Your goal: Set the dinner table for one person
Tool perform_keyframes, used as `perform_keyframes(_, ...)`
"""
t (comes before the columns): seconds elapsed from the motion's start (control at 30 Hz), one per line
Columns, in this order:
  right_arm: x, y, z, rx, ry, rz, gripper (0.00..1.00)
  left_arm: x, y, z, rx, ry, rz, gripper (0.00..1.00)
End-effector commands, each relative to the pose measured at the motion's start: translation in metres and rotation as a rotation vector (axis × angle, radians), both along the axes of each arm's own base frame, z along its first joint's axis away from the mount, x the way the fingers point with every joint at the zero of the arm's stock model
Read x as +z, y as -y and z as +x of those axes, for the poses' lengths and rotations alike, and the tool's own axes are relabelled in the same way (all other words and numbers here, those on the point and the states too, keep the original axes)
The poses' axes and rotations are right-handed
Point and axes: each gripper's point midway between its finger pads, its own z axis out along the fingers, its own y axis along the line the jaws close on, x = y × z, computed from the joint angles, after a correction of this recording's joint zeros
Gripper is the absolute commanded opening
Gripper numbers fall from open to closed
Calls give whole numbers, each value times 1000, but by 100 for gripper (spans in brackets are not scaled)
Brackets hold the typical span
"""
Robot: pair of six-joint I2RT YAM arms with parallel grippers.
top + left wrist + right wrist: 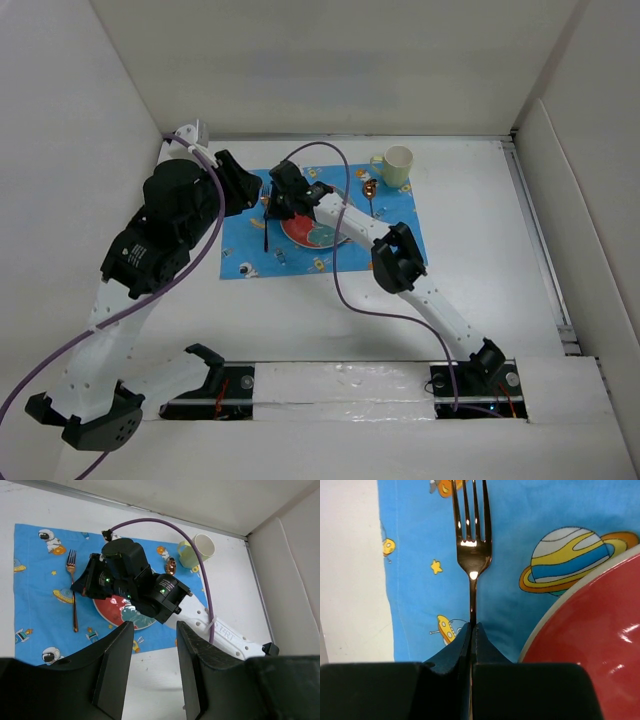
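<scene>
Right gripper (471,630) pinches the copper fork (471,545) by its thin handle, tines ahead over the blue cloth (520,530), red plate (590,645) just right. Expect it light, stiff, slick; hold mid-handle. Left gripper (154,645) hangs partly open, empty.

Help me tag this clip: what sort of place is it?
Probably a robot lab test cell, not a home: bare white walls box in the table, two arms are bolted at its near edge, and the right tool pinches a fork over a cartoon cloth.
</scene>
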Motion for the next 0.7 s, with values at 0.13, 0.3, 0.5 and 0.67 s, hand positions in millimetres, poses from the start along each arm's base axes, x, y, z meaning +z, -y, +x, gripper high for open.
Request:
perform_keyframes(0.13, 23, -18, 4, 32, 30, 104, 15, 9, 6, 3, -16, 28, -28, 37)
perform_keyframes(0.3, 74, -24, 1, 84, 97, 172, 48, 9, 9, 6, -24, 33, -30, 39)
perform_keyframes(0.5, 201, -7, -11, 174, 273, 299, 71, 22, 2, 16, 21, 68, 8, 60)
perform_keyframes(0.67, 289, 36, -49, 263, 415, 326, 100, 35, -3, 22, 50, 112, 20, 76)
